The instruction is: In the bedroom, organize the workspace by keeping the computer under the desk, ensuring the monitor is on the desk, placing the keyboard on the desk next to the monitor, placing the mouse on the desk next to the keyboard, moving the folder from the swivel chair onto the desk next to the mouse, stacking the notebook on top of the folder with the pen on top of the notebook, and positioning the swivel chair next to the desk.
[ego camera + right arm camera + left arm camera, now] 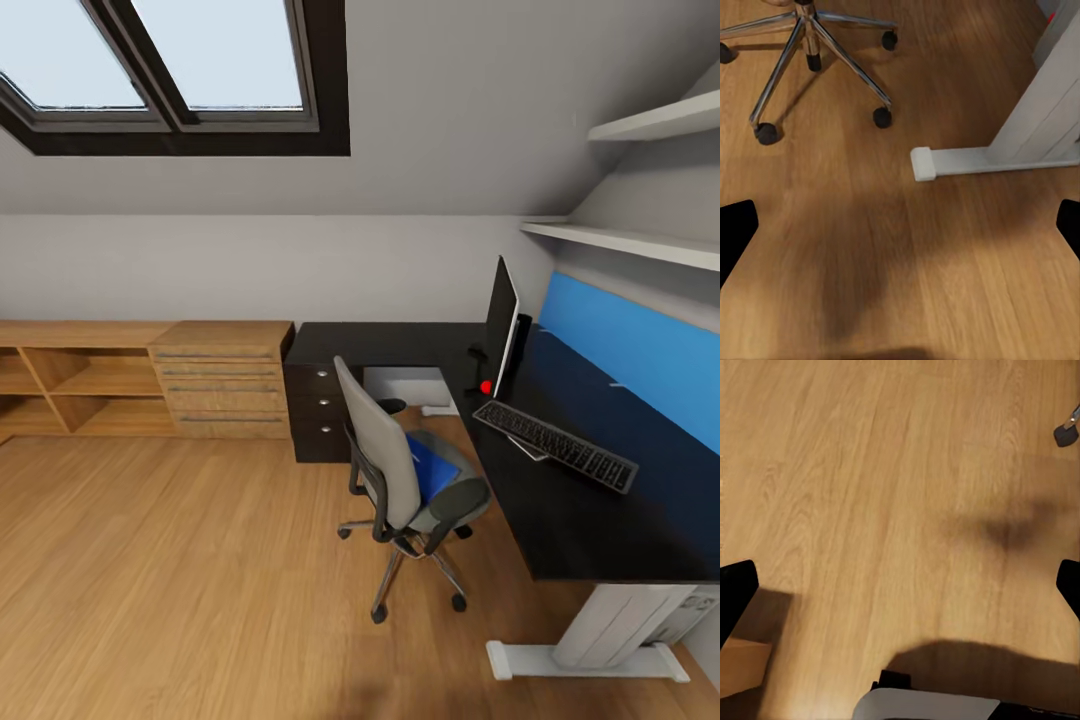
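- Left jaws (900, 585): two black tips wide apart, released, above bare wood floor (870, 472); one caster (1066, 433) at 2 o'clock.
- Right jaws (900, 225): two tips spread, grasping nothing; chair base (810, 45) at 11 o'clock, one white worktop foot (967, 161) at 1 o'clock.
- One swivel chair (400, 470) beside the black worktop (580, 500), one blue folder (432, 468) on its seat.
- On the worktop: one monitor (501, 315), one keyboard (555, 445) at its 5 o'clock.
- Two skylight panes (150, 50); two wall shelves (640, 180).

Head high, faces desk (600, 520); wrists floorward, share chair base (814, 45)
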Tool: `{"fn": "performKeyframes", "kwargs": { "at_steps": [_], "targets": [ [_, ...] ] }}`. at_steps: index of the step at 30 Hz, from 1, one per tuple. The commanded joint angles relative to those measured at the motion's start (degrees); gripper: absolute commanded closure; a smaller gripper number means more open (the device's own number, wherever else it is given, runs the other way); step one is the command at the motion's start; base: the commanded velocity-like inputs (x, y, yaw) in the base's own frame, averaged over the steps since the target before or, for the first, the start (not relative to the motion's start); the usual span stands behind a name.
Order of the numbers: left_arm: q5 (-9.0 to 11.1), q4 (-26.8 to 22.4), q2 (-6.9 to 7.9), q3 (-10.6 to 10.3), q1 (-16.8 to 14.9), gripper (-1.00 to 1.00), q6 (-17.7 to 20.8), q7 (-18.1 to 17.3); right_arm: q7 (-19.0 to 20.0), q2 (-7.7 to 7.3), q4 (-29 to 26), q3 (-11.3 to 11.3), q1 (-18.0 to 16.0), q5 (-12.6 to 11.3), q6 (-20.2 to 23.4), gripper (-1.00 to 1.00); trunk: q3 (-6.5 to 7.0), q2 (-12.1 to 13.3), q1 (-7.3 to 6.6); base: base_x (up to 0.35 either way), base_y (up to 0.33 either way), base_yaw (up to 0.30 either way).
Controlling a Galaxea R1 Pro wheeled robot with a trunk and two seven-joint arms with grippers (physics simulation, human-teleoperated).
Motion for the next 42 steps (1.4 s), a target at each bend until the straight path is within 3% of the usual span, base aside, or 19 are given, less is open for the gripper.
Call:
{"fn": "performKeyframes", "kwargs": {
  "at_steps": [1,2,3,5,6,8,9,10,11,15,19,21,22,26,29,32,34,38,42],
  "targets": [
    [0.82,-0.13,-0.12,0.58,0.02,-1.00,-0.12,0.06,-0.04,0.00,0.01,-0.02,-0.04,0.00,-0.19,-1.00,-0.23,-0.44,0.23,0.017,0.000,0.000],
    [1.50,-0.16,-0.33,0.83,0.00,-1.00,-0.12,0.09,-0.04,0.02,-0.01,-0.02,-0.03,-0.03,-0.21,-1.00,-0.41,-0.84,0.45,0.011,0.000,0.000],
    [2.74,-0.45,-1.43,1.13,0.00,-1.00,-0.10,0.17,-0.04,0.23,-0.01,0.02,-0.04,-0.02,-0.42,-1.00,-0.59,-1.24,0.67,0.003,0.000,0.000],
    [3.08,-1.69,-1.92,1.16,-0.02,-1.00,0.30,0.50,-0.04,0.90,-0.06,0.11,-0.03,0.00,-0.44,-1.00,-0.95,-2.04,1.11,0.001,0.000,0.000],
    [3.17,-11.83,-3.95,1.17,-0.07,-1.00,13.91,7.96,0.09,3.01,-2.81,0.31,-0.18,1.99,-0.21,-1.00,-1.13,-2.44,1.33,0.000,0.000,0.000],
    [3.15,-14.56,-4.15,1.16,-0.07,-1.00,17.62,8.84,0.04,3.52,-4.40,0.33,-0.43,2.35,0.06,-1.00,-1.49,-3.24,1.77,0.000,0.000,0.000],
    [3.13,-25.98,-4.45,1.10,-0.07,-1.00,29.96,10.31,-0.22,4.39,-9.21,0.33,-3.08,2.83,2.78,-1.00,-1.67,-3.64,1.99,0.000,0.000,0.000],
    [3.13,-33.25,-4.92,1.09,-0.07,-1.00,37.54,11.59,-0.27,4.92,-10.40,0.33,-6.28,2.85,5.92,-1.00,-1.85,-4.05,2.21,0.000,0.000,0.000],
    [3.13,-36.66,-5.33,1.07,-0.10,-1.00,41.36,12.47,-0.29,5.28,-10.69,0.33,-8.08,2.84,8.12,-1.00,-2.03,-4.45,2.42,0.000,0.000,0.000],
    [3.12,-43.06,-6.33,1.02,-0.64,-1.00,49.56,14.01,-0.30,5.73,-11.02,0.33,-13.22,2.70,14.95,-1.00,-2.74,-6.05,3.30,0.000,0.000,0.000],
    [3.01,-45.60,-7.38,0.93,-3.33,-1.00,53.58,14.51,-0.35,5.86,-11.08,0.28,-17.82,2.52,21.21,-1.00,-3.46,-7.66,4.18,0.000,0.000,0.000],
    [2.91,-46.25,-8.40,0.87,-7.59,-1.00,55.50,14.73,-0.36,5.91,-11.09,0.17,-22.40,2.39,27.14,-1.00,-3.82,-8.46,4.62,0.000,0.000,0.000],
    [2.90,-45.67,-8.85,0.86,-12.63,-1.00,57.33,14.68,-0.35,5.93,-11.01,0.01,-26.43,2.33,32.36,-1.00,-4.00,-8.86,4.84,0.000,0.000,0.000],
    [3.03,-47.70,-8.96,1.04,-17.58,-1.00,61.66,14.57,-0.42,5.83,-10.97,-0.29,-29.97,2.26,36.74,-1.00,-4.72,-10.46,5.72,0.000,0.000,0.000],
    [2.93,-56.20,-8.60,1.39,-19.96,-1.00,69.00,14.43,-0.34,5.62,-8.97,-1.20,-31.74,0.86,38.80,-1.00,-5.26,-11.67,6.38,0.000,0.000,0.000],
    [2.88,-59.70,-7.13,1.48,-19.87,-1.00,70.52,14.33,-0.34,5.56,-6.93,-1.35,-31.98,0.52,39.09,-1.00,-5.80,-12.87,7.04,0.000,0.000,0.000],
    [3.01,-65.62,-5.78,1.47,-16.99,-1.00,71.23,14.29,-0.23,5.35,-6.23,-1.41,-32.07,0.40,40.15,-1.00,-6.16,-13.67,7.48,0.000,0.000,0.000],
    [3.11,-72.22,-5.68,1.06,-12.46,-1.00,72.55,14.28,-0.21,4.58,-6.18,-1.53,-32.10,0.22,42.93,-1.00,-6.87,-15.28,8.36,0.000,0.000,0.000],
    [3.12,-73.13,-5.72,0.90,-11.63,-1.00,72.83,14.28,-0.28,4.48,-6.22,-1.59,-32.10,0.20,42.50,-1.00,-7.59,-16.88,9.23,0.000,0.000,0.000]
  ]
}}
